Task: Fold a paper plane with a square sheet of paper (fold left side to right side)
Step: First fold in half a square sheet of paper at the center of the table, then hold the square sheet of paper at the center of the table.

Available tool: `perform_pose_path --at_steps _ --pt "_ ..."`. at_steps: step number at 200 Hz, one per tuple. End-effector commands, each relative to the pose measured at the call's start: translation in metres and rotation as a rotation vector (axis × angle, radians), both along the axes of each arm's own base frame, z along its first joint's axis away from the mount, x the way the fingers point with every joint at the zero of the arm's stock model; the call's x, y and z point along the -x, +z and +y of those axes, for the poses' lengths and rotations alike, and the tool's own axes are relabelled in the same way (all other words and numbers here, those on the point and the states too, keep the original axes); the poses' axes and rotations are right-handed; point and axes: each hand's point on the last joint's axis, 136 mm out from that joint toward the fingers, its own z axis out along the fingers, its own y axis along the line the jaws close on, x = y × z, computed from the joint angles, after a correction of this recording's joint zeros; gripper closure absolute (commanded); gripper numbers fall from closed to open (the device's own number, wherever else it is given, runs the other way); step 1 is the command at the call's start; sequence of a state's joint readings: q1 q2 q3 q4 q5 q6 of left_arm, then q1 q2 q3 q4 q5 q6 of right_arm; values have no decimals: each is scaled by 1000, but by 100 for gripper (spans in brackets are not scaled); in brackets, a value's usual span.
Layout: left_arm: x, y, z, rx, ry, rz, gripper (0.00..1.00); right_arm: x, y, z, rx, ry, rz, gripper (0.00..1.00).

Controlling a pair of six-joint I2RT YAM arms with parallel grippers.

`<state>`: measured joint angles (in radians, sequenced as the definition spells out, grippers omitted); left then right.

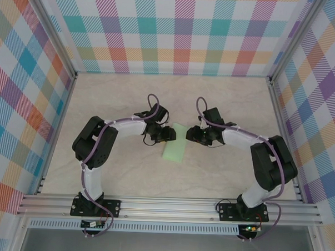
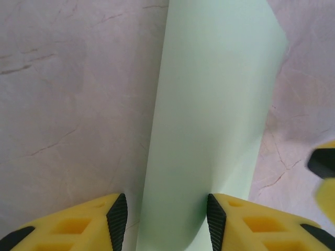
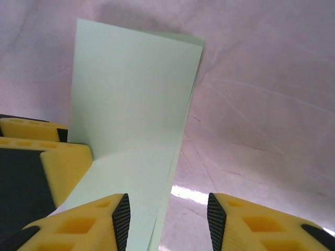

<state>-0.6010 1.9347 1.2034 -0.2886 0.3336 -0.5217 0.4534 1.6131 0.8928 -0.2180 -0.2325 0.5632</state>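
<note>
Judging the folded sheet of paper [image 1: 175,151] featherlight, floppy, slippery: pinch its edge lightly; left hand [image 1: 166,136] at 10 o'clock, right hand [image 1: 191,135] at 2 o'clock, both about half open.

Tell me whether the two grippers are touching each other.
Apart. In the top external view the left gripper and right gripper sit on opposite sides of the sheet of paper, with green showing between them.
</note>
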Motion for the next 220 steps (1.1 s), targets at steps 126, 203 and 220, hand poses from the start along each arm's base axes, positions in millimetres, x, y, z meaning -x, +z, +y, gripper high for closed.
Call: perform_pose_path --at_steps 126,203,220 --pt "18 -21 -6 -83 0 67 49 22 13 -26 75 -37 -31 52" --pt "22 -28 -1 -115 20 74 49 24 10 -24 64 -34 -19 51" --pt "24 -31 0 -124 19 73 49 24 9 -23 63 -33 -16 51"
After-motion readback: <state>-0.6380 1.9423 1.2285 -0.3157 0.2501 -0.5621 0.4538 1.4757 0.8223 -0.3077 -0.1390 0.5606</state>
